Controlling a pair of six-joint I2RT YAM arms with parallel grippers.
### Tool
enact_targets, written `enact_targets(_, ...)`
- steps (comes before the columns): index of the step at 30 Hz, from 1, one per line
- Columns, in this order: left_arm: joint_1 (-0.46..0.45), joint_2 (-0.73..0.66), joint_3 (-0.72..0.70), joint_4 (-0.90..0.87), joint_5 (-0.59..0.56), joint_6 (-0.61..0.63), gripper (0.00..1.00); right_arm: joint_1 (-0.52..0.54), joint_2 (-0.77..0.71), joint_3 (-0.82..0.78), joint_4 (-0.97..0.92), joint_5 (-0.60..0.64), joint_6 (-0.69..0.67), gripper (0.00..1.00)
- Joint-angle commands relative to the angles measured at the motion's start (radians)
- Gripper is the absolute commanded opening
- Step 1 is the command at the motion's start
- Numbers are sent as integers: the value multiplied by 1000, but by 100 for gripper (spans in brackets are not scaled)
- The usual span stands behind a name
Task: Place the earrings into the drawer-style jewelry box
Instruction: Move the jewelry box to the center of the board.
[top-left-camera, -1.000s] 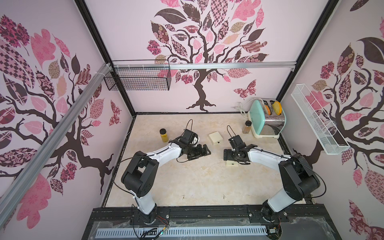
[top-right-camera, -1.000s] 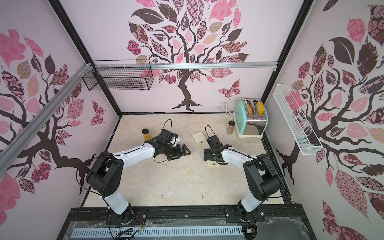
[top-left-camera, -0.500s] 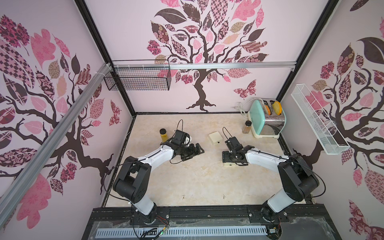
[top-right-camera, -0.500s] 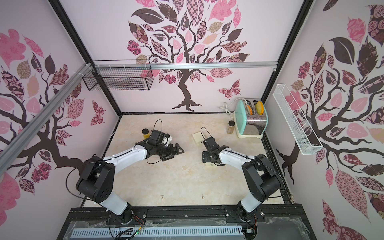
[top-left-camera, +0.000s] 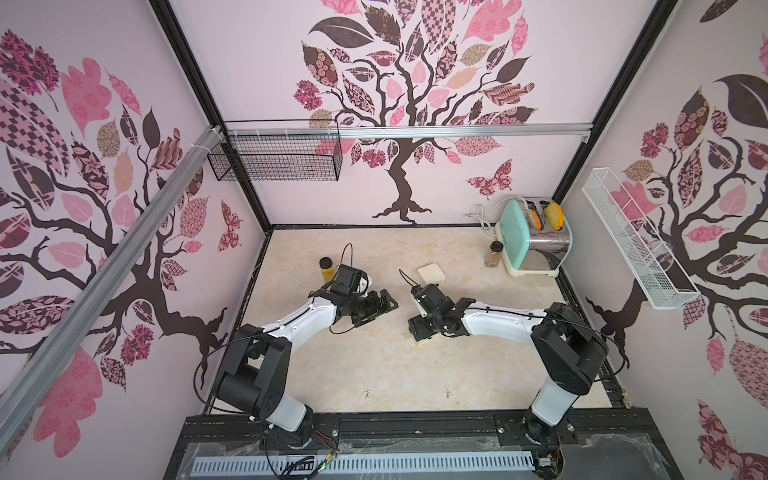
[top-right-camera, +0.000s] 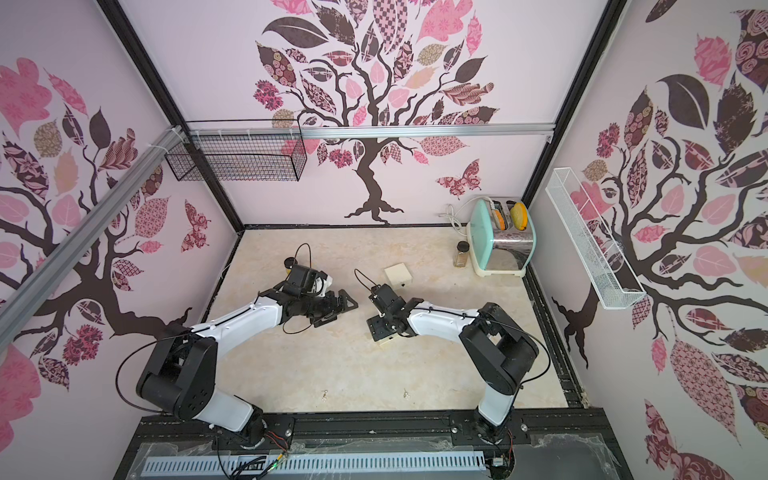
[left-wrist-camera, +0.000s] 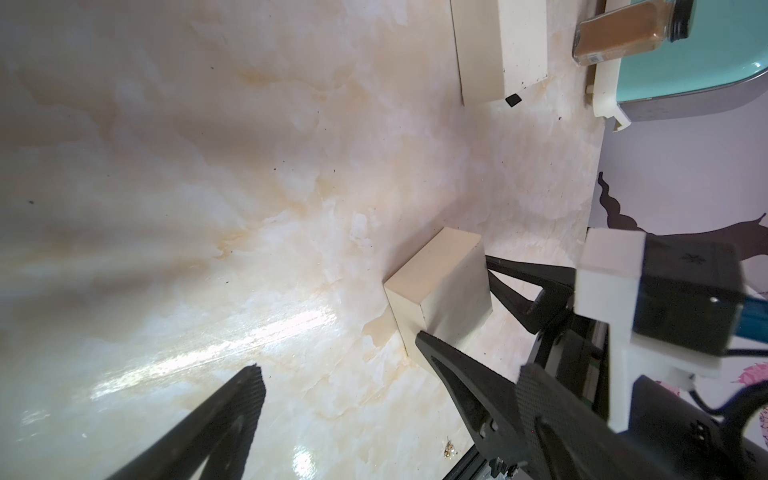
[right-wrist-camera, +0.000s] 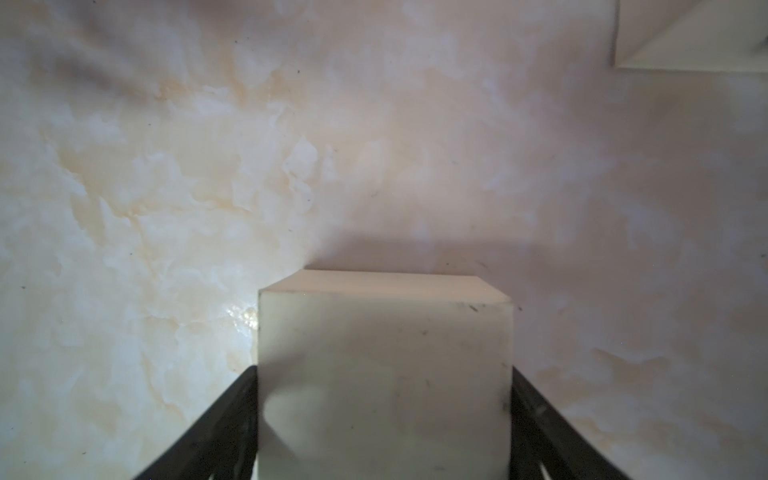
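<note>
Your right hand (top-left-camera: 419, 331) seemed clamped on one small cream box (right-wrist-camera: 382, 353); your left hand (top-left-camera: 383, 308) hung released. Two earrings (top-left-camera: 367, 395) (top-left-camera: 449, 393) lay well apart on the desk (top-left-camera: 374, 365) near its front edge; a second cream box (top-left-camera: 431, 273) sat farther back.

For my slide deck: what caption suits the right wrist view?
A cream rectangular box clasped between the black fingers of the right gripper, on the marbled beige tabletop.
</note>
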Motion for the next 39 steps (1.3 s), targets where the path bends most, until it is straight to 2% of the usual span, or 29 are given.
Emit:
enact_targets(1, 3, 8, 8, -2, -3, 18, 98, 6, -26, 33, -39, -5, -41, 83)
enact_targets(7, 0, 44, 30, 7, 8, 16, 98, 6, -158, 38, -111, 31, -34, 95)
enact_targets(9, -6, 57, 33, 16, 12, 13, 98, 6, -222, -4, -138, 39, 10, 95)
enact_targets(11, -15, 72, 42, 15, 15, 17, 98, 4, -327, -102, -130, 30, 101, 87)
enact_targets(13, -21, 86, 52, 14, 27, 22, 97, -5, -439, -227, -62, -48, 199, 74)
enact_targets(16, -14, 120, 83, 32, 113, 27, 97, -50, -580, -404, 123, -286, 337, 72)
enact_targets(19, -8, 132, 127, -8, 143, 65, 97, -124, -658, -549, 296, -415, 448, 73)
enact_targets(23, -8, 140, 146, -31, 143, 86, 97, -214, -613, -608, 418, -511, 459, 70)
enact_targets(31, -8, 192, 156, -6, 185, 59, 97, -241, -414, -562, 527, -609, 415, 67)
enact_targets(39, -19, 219, 176, -68, 149, 113, 97, -276, -248, -456, 538, -675, 345, 64)
